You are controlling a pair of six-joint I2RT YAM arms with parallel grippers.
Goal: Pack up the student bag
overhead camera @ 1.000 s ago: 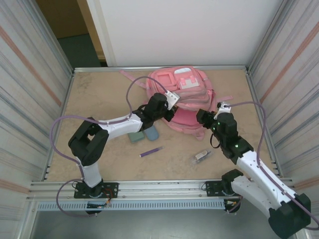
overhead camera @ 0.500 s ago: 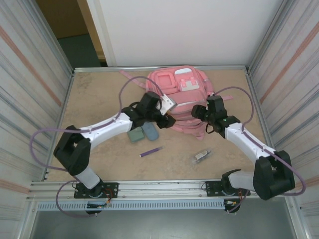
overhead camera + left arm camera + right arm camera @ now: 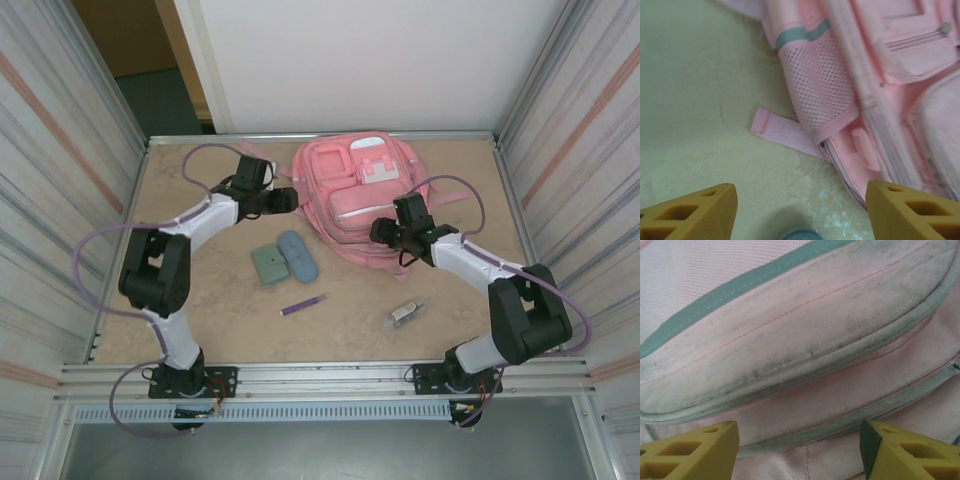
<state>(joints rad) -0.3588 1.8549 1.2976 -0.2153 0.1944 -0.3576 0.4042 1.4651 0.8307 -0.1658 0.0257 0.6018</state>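
The pink student bag (image 3: 362, 190) lies flat at the back middle of the table, its pockets facing up. My left gripper (image 3: 285, 198) hovers open beside the bag's left side. In the left wrist view the left gripper (image 3: 800, 215) is over bare table, with the mesh side pocket (image 3: 817, 85) and a loose strap end (image 3: 782, 131) just ahead. My right gripper (image 3: 384, 232) is low over the bag's near right part. In the right wrist view the right gripper (image 3: 800, 455) is open, with the bag's piped seams (image 3: 805, 365) close under it and nothing between the fingers.
A blue-grey oval pouch (image 3: 297, 256) and a green case (image 3: 269, 265) lie side by side near the bag's front left. A purple pen (image 3: 302, 305) and a small grey item (image 3: 405, 313) lie nearer the front edge. Striped side walls and a white back panel stand around the table.
The left gripper swung from the bag's near edge back and left to the bag's left side. The right gripper came in over the bag's near right part. The bag now lies flatter.
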